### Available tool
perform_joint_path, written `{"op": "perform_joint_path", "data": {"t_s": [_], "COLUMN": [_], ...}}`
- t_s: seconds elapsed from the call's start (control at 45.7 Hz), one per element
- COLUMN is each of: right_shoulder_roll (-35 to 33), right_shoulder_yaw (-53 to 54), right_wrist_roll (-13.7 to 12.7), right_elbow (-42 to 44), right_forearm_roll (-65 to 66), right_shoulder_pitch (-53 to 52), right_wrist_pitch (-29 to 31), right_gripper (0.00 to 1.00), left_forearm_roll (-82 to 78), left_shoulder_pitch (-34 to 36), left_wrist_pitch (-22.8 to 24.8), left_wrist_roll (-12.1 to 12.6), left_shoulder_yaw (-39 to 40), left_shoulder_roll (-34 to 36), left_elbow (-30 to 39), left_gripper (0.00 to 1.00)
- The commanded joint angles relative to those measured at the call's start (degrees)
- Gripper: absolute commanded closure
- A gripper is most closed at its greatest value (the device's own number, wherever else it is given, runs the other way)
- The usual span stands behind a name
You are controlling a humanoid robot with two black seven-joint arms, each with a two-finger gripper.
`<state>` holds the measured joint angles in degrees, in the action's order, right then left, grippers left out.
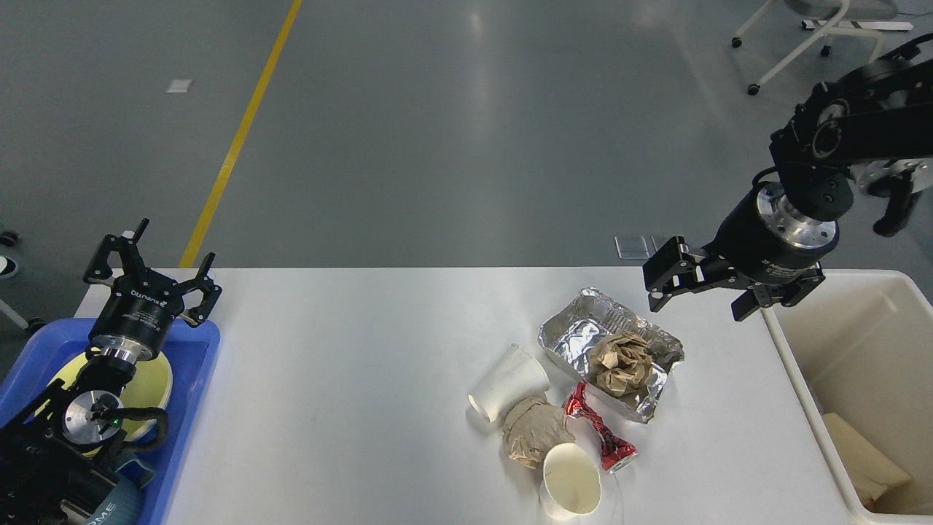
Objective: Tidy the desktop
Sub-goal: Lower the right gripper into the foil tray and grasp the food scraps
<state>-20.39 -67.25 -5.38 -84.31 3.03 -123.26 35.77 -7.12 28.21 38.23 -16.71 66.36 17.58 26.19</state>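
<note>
The white desktop [350, 364] carries a heap of rubbish right of its middle. A crumpled foil tray [579, 337] holds a ball of brown paper [621, 362]. In front of it lie a white paper cup [508, 383] on its side, a second brown paper ball [534, 432], a red wrapper [601, 430] and another paper cup [571, 481]. My right gripper [701, 295] hangs open and empty above the table's back right, just right of the foil tray. My left gripper [155, 266] stands open and empty over the blue tray's far end.
A blue tray [200, 372] with a yellow plate [153, 383] sits at the desktop's left end, under my left arm. A cream bin [802, 394] stands against the right end, with a cream object [867, 459] inside. Grey floor and a chair base [802, 36] lie beyond.
</note>
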Motion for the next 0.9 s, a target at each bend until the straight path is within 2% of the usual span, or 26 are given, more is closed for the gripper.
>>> {"op": "perform_joint_path", "data": {"t_s": [0.0,0.219,0.328,0.437,0.569,0.744,0.875], "right_shoulder_roll": [0.44,0.97,2.11,7.37,14.67,20.12,20.57], "right_shoulder_yaw": [0.46,1.42,2.3,3.44,3.53,4.67,4.67], "right_wrist_roll": [0.02,0.02,0.02,0.02,-0.06,-0.15,-0.41], "right_elbow": [3.18,12.14,18.03,23.92,31.65,42.46,44.49], "right_forearm_roll": [-0.04,-0.83,-6.97,-12.96,-13.84,-13.93,-13.58], "right_shoulder_pitch": [6.79,19.8,25.34,29.39,33.69,42.91,45.39], "right_wrist_pitch": [-3.69,-4.74,-4.92,-4.92,-5.1,-8.43,-11.24], "right_gripper": [0.01,0.01,0.02,0.02,0.02,0.02,0.02], "left_forearm_roll": [0.0,0.0,0.0,0.0,0.0,0.0,0.0], "left_shoulder_pitch": [0.0,0.0,0.0,0.0,0.0,0.0,0.0], "left_wrist_pitch": [0.0,0.0,0.0,0.0,0.0,0.0,0.0], "left_wrist_roll": [0.01,0.01,0.01,0.01,0.01,0.01,0.01], "left_shoulder_yaw": [0.0,0.0,0.0,0.0,0.0,0.0,0.0], "left_shoulder_roll": [0.0,0.0,0.0,0.0,0.0,0.0,0.0], "left_elbow": [0.0,0.0,0.0,0.0,0.0,0.0,0.0], "left_gripper": [0.04,0.04,0.04,0.04,0.04,0.04,0.04]}}
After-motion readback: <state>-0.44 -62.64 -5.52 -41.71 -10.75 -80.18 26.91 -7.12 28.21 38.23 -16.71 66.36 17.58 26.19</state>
